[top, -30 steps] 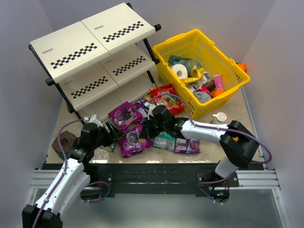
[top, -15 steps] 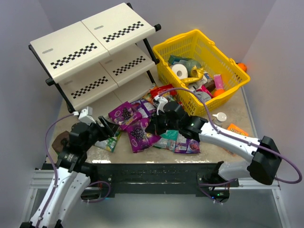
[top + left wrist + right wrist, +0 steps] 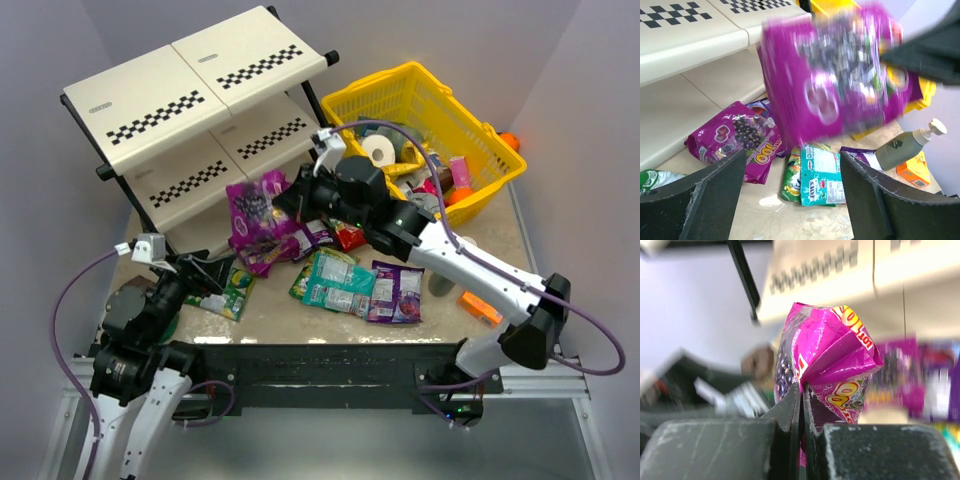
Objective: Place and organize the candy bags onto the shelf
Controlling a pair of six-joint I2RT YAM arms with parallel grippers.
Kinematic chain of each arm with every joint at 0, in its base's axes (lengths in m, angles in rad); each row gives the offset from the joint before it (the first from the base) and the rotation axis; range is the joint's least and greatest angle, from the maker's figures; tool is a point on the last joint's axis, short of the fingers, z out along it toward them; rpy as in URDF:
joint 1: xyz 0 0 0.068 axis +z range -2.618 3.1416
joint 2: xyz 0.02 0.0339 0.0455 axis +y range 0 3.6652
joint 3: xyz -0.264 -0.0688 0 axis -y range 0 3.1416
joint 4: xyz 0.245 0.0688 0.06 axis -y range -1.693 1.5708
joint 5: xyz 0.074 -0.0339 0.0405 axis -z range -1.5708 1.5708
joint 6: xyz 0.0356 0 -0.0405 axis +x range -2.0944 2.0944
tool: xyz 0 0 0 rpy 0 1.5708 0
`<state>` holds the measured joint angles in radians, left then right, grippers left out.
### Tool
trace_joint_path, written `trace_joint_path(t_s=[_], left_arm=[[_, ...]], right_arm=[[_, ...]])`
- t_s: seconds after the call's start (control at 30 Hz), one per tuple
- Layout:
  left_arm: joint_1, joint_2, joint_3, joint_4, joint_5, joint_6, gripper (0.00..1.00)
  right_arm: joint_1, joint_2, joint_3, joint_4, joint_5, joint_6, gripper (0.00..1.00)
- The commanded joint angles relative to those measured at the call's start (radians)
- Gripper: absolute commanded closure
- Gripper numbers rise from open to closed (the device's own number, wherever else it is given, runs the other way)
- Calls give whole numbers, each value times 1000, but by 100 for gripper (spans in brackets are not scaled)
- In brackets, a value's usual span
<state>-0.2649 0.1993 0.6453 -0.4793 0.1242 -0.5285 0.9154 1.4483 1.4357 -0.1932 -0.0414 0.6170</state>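
The left gripper (image 3: 203, 274) hangs high over the table (image 3: 270, 322) at the lower left of the top view. Its jaws are spread wide, with nothing between them. In its wrist view the two fingers sit far apart at the bottom corners. A green bag (image 3: 224, 297) lies flat below its tips.

To the right, in the lower middle of the frame, a teal bag (image 3: 338, 281) and a purple bag (image 3: 396, 292) lie side by side and touching. A grey bottle (image 3: 901, 146) and an orange box (image 3: 478, 306) stand further right.

A little further back, a second magenta bag (image 3: 730, 144) lies on the table at the foot of the shelf.

Above it, near the centre of the top view, the right gripper (image 3: 287, 200) is clamped tight on the edge of a magenta bag (image 3: 249, 212). Its wrist view shows the fingers pressed together, with the crumpled pouch standing up from between them. The bag hangs in the air in front of the lower tiers. Whether it touches them cannot be told, and it is blurred in the left wrist view.

The shelf (image 3: 190, 90) fills the upper left, with no bags visible on its cream tiers. The yellow basket (image 3: 345, 102) stands at the upper right, just beside the shelf.
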Motion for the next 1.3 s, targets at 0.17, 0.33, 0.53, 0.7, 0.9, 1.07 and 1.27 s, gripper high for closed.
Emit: trace_joint_path(t_s=[0.17,0.33,0.53,0.7,0.9,1.07,1.27], left_arm=[[-4,-95,-15,7,-61,21,18],[-4,-101,-18,-1,-86,12,17],[-4,-89,-15,-10,-100,2,17],[-4,-89,-15,-12,-109,-1,17],[-4,-77,-16,-12,-115,-4,17],[-4,-72,-16,-16,-121,-8,17],[-4,-64,-15,-21,-123,-11,16]], right_arm=[[-67,199,299,294,224,148,100],[-144,305,272,478,294,363,100],[-225,426,279,577,417,572,100],[-228,498,353,518,529,567,100],[-222,619,426,456,572,619,100],[-170,682,538,377,704,596,100],[-118,747,629,270,859,576,100]])
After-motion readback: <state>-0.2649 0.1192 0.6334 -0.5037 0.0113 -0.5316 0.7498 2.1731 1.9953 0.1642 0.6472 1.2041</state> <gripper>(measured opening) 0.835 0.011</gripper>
